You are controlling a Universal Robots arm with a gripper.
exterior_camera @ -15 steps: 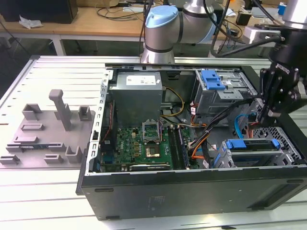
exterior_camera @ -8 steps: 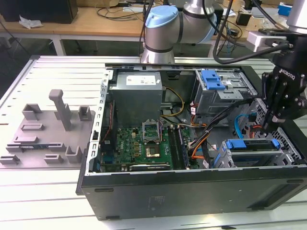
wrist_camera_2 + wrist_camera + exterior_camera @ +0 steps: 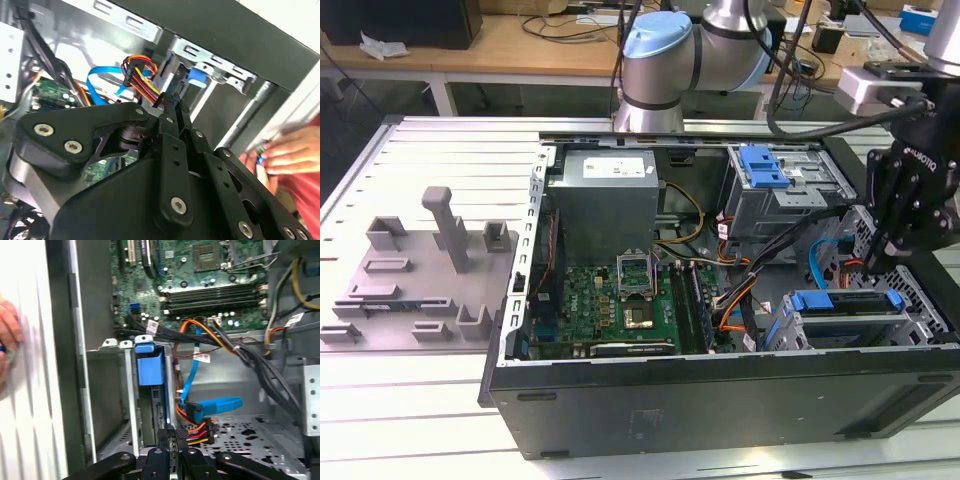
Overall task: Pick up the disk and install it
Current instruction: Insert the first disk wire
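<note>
- A black tower computer case (image 3: 720, 400) lies open on its side on a slotted aluminium table (image 3: 440, 150). Its green motherboard (image 3: 620, 300) and large grey metal power-supply box (image 3: 605, 190) are exposed.
- The disk (image 3: 845, 302), a flat silver hard drive framed by a bright blue plastic bracket, sits in the metal drive bay at the end of the case toward the exterior view's right.
- In the first wrist view the disk (image 3: 150, 367) stands between the bay's grey metal rails. In the second wrist view a blue corner of the disk (image 3: 196, 77) shows at the bay.
- The black linkage gripper (image 3: 873, 258) hangs inside the case, just above the bay and near the disk.
- In the second wrist view the gripper (image 3: 172, 102) has its fingers drawn together to a narrow tip, and the first wrist view shows the gripper (image 3: 172, 432) the same way. Something thin is most likely held between the fingers. Contact with the disk cannot be confirmed.
- A bundle of orange, yellow and red wires (image 3: 197, 432) lies just beside the fingertips, with a flat blue data cable (image 3: 220, 405) near it.
- A smaller blue plastic clip (image 3: 765, 165) sits on the upper drive cage, well apart from the gripper.
- A person's hand (image 3: 285, 150) with a red sleeve is outside the case wall. The same hand (image 3: 7, 335) appears in the first wrist view.
- A grey plastic fixture (image 3: 420, 260) rests on the table toward the exterior view's left of the case.
</note>
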